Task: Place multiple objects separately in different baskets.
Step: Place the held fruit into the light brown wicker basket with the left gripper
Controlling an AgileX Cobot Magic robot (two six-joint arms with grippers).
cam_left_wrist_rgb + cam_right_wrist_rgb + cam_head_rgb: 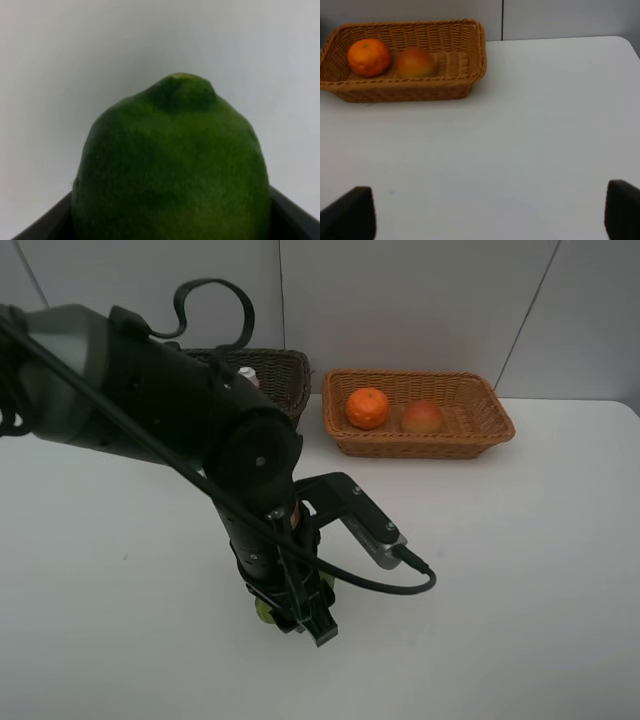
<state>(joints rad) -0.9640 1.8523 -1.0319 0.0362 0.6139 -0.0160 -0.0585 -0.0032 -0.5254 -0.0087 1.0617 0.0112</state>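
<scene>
Just above the white worktop (520, 570), our left hand (290, 615) clamps the round green citrus fruit (172, 165); the orange (368, 407) and peach (422, 417) lie in the tan wicker basket (480, 425); our right hand (490, 212) gapes apart.

Woven wicker basket (470, 430), pebbled fruit (172, 170)

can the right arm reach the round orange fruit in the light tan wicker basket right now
Probably yes. The right gripper is open, and bare white table lies between it and the light tan wicker basket. The round orange fruit sits uncovered at the basket's far end beside the reddish peach-like fruit.
</scene>
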